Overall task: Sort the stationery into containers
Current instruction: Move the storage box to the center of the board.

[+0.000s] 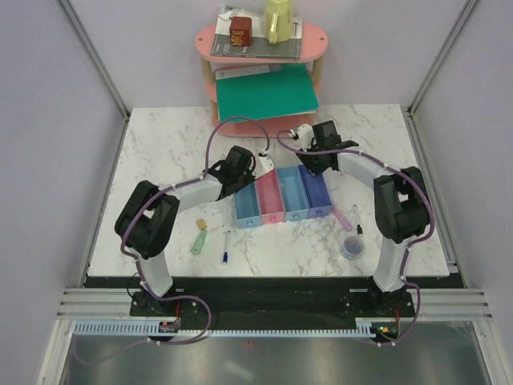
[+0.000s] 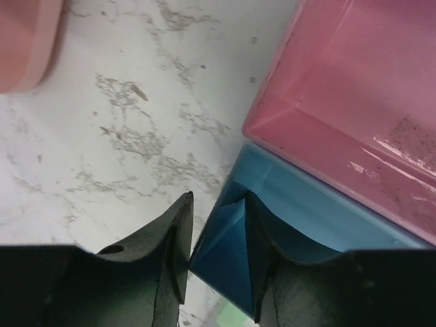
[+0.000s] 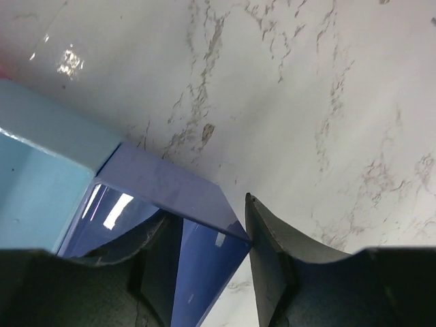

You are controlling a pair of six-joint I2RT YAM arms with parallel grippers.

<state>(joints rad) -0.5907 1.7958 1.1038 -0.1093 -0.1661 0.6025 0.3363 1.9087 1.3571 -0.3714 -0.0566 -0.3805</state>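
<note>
— On the table (image 1: 160,152), what is the biggest thing in play?
— Four trays in a row at the middle, wall to wall: light blue tray (image 1: 245,212), pink tray (image 1: 271,204), blue tray (image 1: 293,200), violet tray (image 1: 318,195). All four look empty, so I judge that no sorting is done yet.
— Why are both arms at the far side of the row?
— Each one takes an end corner. My guess is that they mean to shift or steady the whole row as one piece before anything goes in.
— How does the left gripper (image 2: 218,201) stand?
— It is part open at the far corner of the light blue tray, with one finger outside and one inside. The wall sits loosely between them.
— And the right gripper (image 3: 208,212)?
— Much the same on the violet tray's far corner: one finger inside, one outside, part open around the wall. Neither gripper carries any stationery.
— Where is the stationery, then?
— It lies loose on the table, on the near side of the row. To the left are the green marker (image 1: 199,241), white pen (image 1: 226,247) and eraser (image 1: 202,223). To the right are the tape roll (image 1: 351,247), pink marker (image 1: 343,216) and black pen (image 1: 358,223).
</note>
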